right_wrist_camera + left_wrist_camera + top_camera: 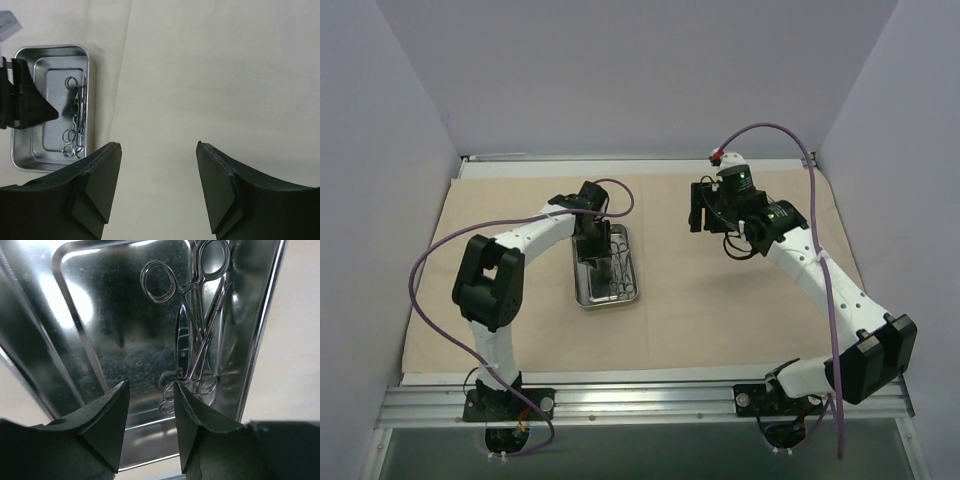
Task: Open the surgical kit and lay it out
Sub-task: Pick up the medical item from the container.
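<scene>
In the left wrist view the left tool (150, 385) is hanging low over the steel tray (120, 335). Its two fingers are standing apart, and bare tray floor is showing in the gap, with ring handles just inside the right-hand finger. The instruments (200, 335) are lying just past the right-hand finger, running toward the upper right of the frame. I cannot tell whether that finger is touching the nearest rings. They are showing as thin, shiny pieces bunched along the tray's right wall, with ring handles at both ends of the bundle. The tray is gleaming, rectangular with rounded corners.

In the right wrist view the right tool (159, 145) is hovering spread wide and gripping nothing over the bare cloth wrap (210, 65). The tray is sitting well apart at the left of that frame.

From above, the beige cloth is lying spread flat, with the tray resting left of centre.
</scene>
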`<state>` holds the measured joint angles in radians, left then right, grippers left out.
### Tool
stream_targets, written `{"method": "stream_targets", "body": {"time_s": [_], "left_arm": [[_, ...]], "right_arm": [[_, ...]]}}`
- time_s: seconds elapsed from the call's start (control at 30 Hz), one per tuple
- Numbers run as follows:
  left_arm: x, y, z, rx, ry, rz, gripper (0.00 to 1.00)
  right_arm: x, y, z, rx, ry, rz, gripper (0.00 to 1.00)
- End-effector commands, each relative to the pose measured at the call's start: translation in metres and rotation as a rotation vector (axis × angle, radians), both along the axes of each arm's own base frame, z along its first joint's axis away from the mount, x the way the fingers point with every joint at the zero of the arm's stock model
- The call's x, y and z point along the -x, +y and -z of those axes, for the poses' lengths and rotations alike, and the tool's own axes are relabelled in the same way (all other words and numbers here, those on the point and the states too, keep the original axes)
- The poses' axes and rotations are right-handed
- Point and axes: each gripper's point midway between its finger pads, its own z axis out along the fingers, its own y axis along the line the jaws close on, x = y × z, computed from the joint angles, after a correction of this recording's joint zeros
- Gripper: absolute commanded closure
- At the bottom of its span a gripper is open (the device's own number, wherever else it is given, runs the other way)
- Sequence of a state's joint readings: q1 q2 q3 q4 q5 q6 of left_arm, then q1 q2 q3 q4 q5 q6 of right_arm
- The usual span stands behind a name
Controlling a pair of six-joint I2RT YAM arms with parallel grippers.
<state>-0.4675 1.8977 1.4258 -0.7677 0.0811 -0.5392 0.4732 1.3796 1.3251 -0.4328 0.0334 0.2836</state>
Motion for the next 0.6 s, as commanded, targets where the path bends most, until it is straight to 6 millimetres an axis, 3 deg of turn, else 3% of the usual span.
{"method": "stream_targets", "body": {"time_s": [0.0,0.23,0.57], "left_arm": [[-0.008,-0.014,-0.003,-0.052,-0.008,-0.031,0.51],[-0.012,-0.014,0.01,-0.149,-0.001,-0.058,0.47],[-0.009,-0.018,0.03,-0.235,0.051,-0.055,0.47]], "right_arm": [[0.004,-0.007,-0.005,-0.021,-0.021,0.017,0.37],[0.017,-0.035,-0.001,-0.032,-0.017,0.069,0.37],[0.024,-0.056,0.004,-0.05,-0.002,0.088,0.37]]}}
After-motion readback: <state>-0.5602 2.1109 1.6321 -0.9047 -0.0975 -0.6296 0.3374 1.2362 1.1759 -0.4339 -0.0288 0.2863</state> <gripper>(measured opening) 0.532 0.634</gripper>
